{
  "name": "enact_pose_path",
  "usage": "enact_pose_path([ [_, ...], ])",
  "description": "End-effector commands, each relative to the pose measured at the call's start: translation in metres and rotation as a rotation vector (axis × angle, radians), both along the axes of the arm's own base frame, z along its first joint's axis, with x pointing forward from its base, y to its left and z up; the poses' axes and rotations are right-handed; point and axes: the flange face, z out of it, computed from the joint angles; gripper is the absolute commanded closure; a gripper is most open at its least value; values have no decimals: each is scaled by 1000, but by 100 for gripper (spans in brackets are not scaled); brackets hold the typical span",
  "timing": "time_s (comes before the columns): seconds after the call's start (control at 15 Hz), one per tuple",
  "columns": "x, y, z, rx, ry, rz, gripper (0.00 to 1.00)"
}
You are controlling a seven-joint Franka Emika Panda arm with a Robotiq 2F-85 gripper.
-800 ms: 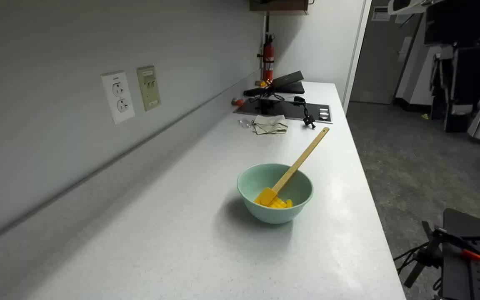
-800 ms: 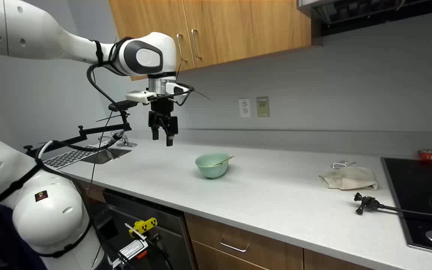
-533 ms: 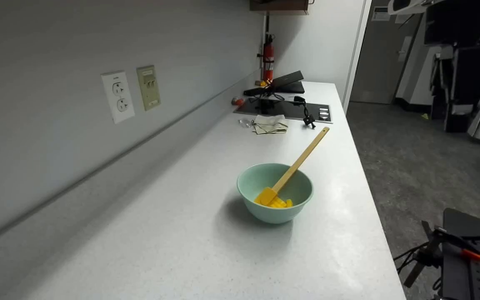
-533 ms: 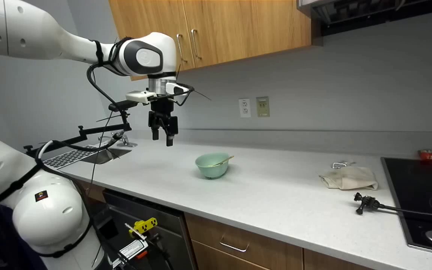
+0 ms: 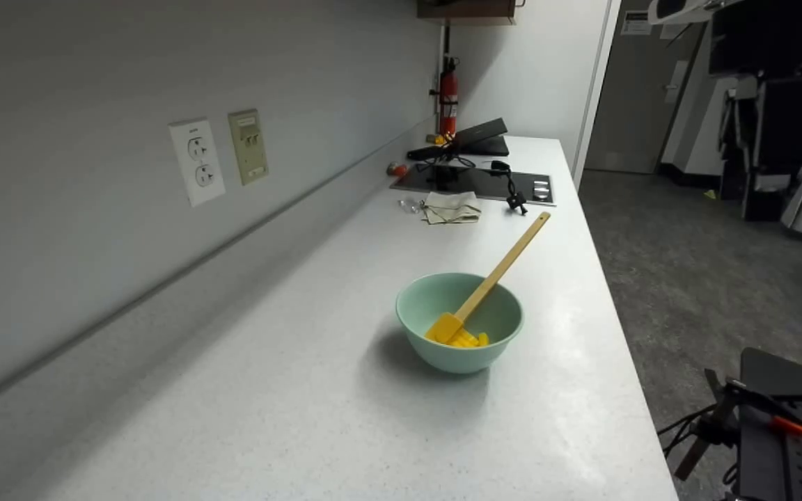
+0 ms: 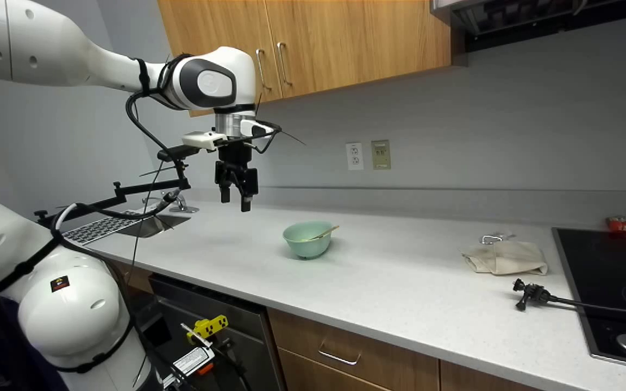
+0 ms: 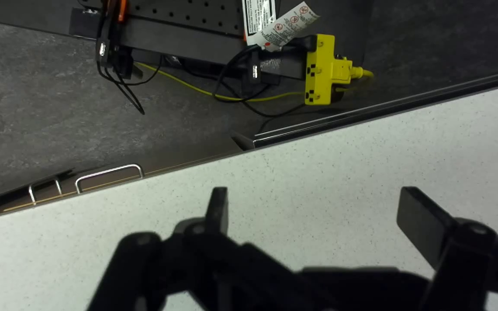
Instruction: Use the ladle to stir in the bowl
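Note:
The pale mint-green bowl [image 5: 458, 360] stands upright on the white counter in both exterior views [image 6: 307, 250]. The ladle [image 5: 502, 268] leans in it, its yellow head end down inside and its tan wooden handle resting over the rim; part of the handle also shows in an exterior view [image 6: 325, 233]. Several yellow pieces [image 5: 467, 339] lie in the bowl beside the head. My gripper [image 6: 236, 202] is open and empty, fingers down, above the counter, apart from the bowl and on its sink side. In the wrist view my gripper [image 7: 313, 194] has its fingers wide apart; bowl and ladle are out of that view.
A beige cloth [image 6: 506, 258], a black clamp with a cable [image 6: 533, 293] and a black cooktop [image 6: 617, 282] lie farther along the counter. A sink [image 6: 150, 225] is on the arm's side. A wooden cabinet [image 6: 356, 43] hangs above. The counter's front edge [image 7: 249, 151] drops to the floor.

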Motion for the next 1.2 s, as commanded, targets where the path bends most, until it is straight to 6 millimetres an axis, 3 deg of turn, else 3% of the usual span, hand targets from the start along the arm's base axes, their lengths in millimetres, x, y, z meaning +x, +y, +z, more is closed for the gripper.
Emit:
enact_pose_path([
  [0.0, 0, 0, 0, 0, 1, 0, 0],
  [0.73, 1, -8, 6, -39, 9, 72, 0],
  [1.13, 3, -26, 7, -210, 16, 294, 0],
])
